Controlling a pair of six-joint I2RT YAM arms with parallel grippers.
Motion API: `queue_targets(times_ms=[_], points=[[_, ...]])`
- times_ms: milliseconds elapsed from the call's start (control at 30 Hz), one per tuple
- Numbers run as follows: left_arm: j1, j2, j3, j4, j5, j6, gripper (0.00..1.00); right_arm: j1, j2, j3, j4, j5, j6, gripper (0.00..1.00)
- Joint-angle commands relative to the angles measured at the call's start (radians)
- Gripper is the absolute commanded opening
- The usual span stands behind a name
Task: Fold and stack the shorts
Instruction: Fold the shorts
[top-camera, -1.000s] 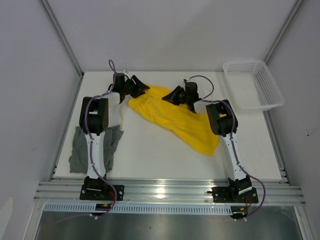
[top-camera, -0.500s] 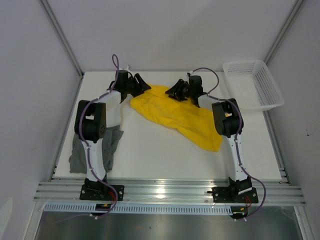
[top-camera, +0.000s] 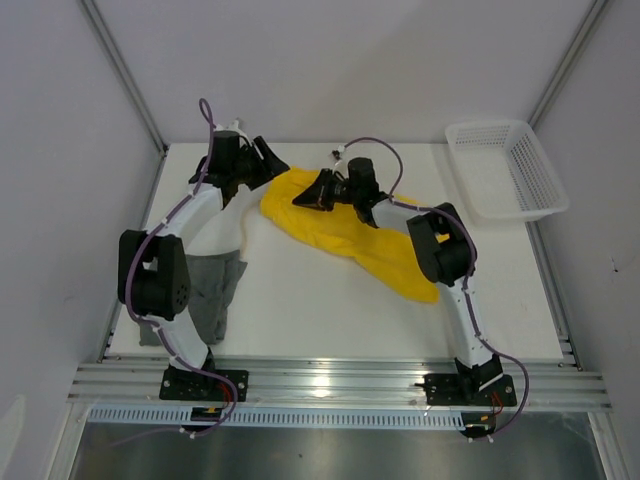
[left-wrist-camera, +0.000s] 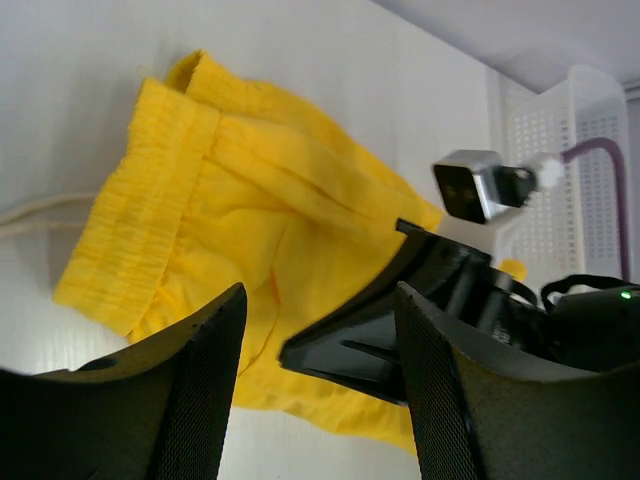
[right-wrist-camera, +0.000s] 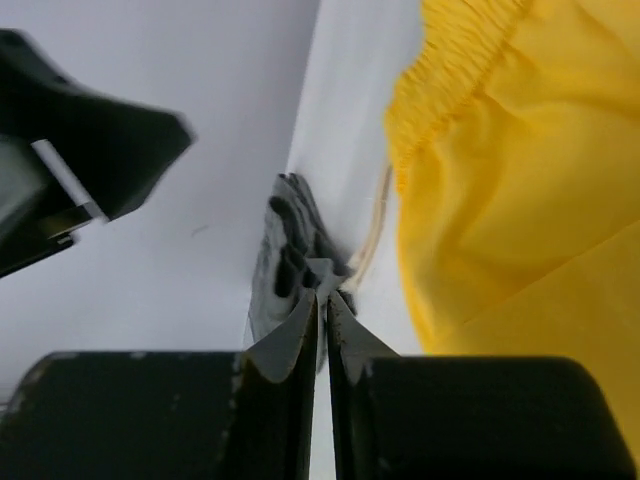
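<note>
My left hand (top-camera: 273, 160) hovers part open and empty by the waistband end of the yellow shorts (top-camera: 372, 240), at about 11 o'clock on the surface (top-camera: 330, 310). My right hand (top-camera: 306, 196) is over the same pair near 12 o'clock, its fingers pressed together with no cloth between them. The grey shorts (top-camera: 218, 285) lie crumpled at 8 o'clock, partly beneath my left arm.

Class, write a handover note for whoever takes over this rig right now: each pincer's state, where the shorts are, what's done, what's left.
Left pincer: open, holding nothing, hovering by the waistband of the yellow shorts.
Right pincer: shut, empty, over the same shorts.
Yellow shorts lie rumpled at far centre; grey shorts lie near-left, partly under the left arm.
Done: nothing stacked.
Left: fold both, stack them.
</note>
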Motion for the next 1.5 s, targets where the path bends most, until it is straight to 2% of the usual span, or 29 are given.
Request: queue_targets(times_ms=[0, 167, 333, 367, 433, 700, 800, 867, 933, 1067, 1300, 1467], points=[[0.001, -0.074, -0.050, -0.056, -0.048, -0.005, 0.63, 0.020, 0.119, 0.086, -0.014, -0.021, 0.039, 0.09], [0.005, -0.117, -0.092, -0.068, -0.059, 0.001, 0.63, 0.022, 0.168, 0.147, -0.149, 0.090, -0.036, 0.08], [0.005, -0.139, -0.121, -0.073, -0.079, 0.002, 0.63, 0.025, 0.121, 0.140, -0.427, 0.233, -0.179, 0.08], [0.005, -0.145, -0.132, -0.073, -0.080, 0.002, 0.64, 0.026, 0.105, 0.112, -0.517, 0.255, -0.205, 0.08], [0.005, -0.150, -0.148, -0.071, -0.087, 0.002, 0.63, 0.029, 0.042, 0.057, -0.558, 0.291, -0.260, 0.08], [-0.002, -0.206, -0.297, -0.016, -0.062, -0.024, 0.63, 0.034, -0.251, -0.401, -0.561, 0.287, -0.365, 0.08], [-0.007, -0.245, -0.404, 0.033, -0.051, -0.050, 0.63, 0.031, -0.354, -0.463, -0.567, 0.295, -0.383, 0.10], [-0.007, -0.297, -0.526, 0.117, -0.030, -0.106, 0.63, 0.032, -0.389, -0.459, -0.590, 0.289, -0.394, 0.11], [-0.014, -0.353, -0.582, 0.197, -0.013, -0.140, 0.63, 0.034, -0.397, -0.428, -0.601, 0.282, -0.398, 0.13], [-0.034, -0.456, -0.719, 0.217, -0.050, -0.177, 0.63, 0.040, -0.394, -0.374, -0.611, 0.247, -0.404, 0.18], [-0.050, -0.619, -0.808, 0.196, -0.080, -0.186, 0.64, 0.039, -0.401, -0.290, -0.596, 0.212, -0.388, 0.22], [-0.059, -0.633, -0.879, 0.265, -0.054, -0.229, 0.65, 0.029, -0.317, -0.177, -0.555, 0.169, -0.363, 0.34]])
